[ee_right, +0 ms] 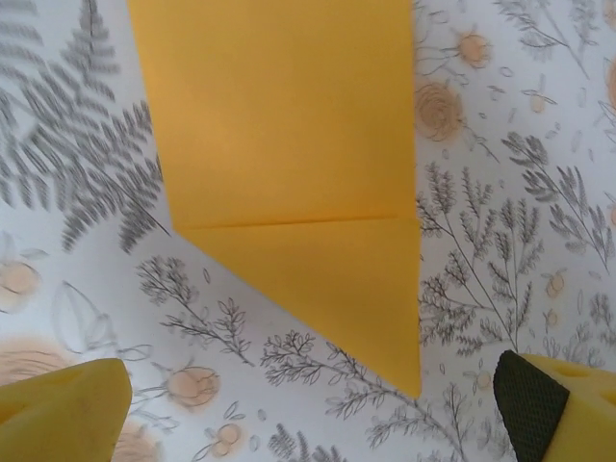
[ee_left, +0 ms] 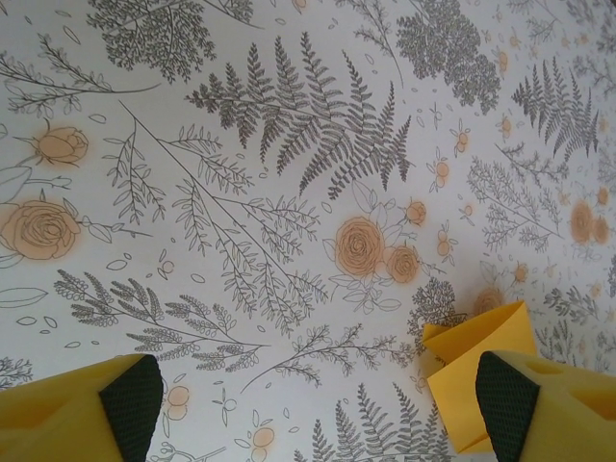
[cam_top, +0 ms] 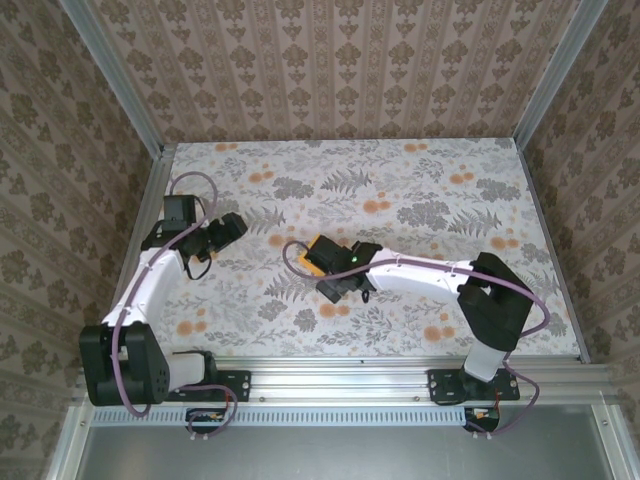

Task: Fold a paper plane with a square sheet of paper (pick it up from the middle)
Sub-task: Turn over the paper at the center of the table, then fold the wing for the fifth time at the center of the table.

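Lying on the cloth (cam_top: 430, 300) mid-table, the creased paper (ee_right: 289, 144) sits just beyond the right gripper (ee_right: 310, 399), whose fingers stand wide apart on either side, clear of it. The left gripper (ee_left: 318, 395) hovers to the paper's left, fingers also apart, holding nothing.

Top cam's high up behind me, looking down on the whole tablecloth (cam_top: 400, 200). Both wrist cams hover close over it, sharing the folded paper (ee_right: 279, 144).

paper (ee_right: 289, 144): plain orange-yellow
tablecloth (cam_top: 400, 200): white, grey ferns, pale orange flowers
walls (cam_top: 330, 70): beige-brown damask stripes
arms (cam_top: 420, 272): white, black joints
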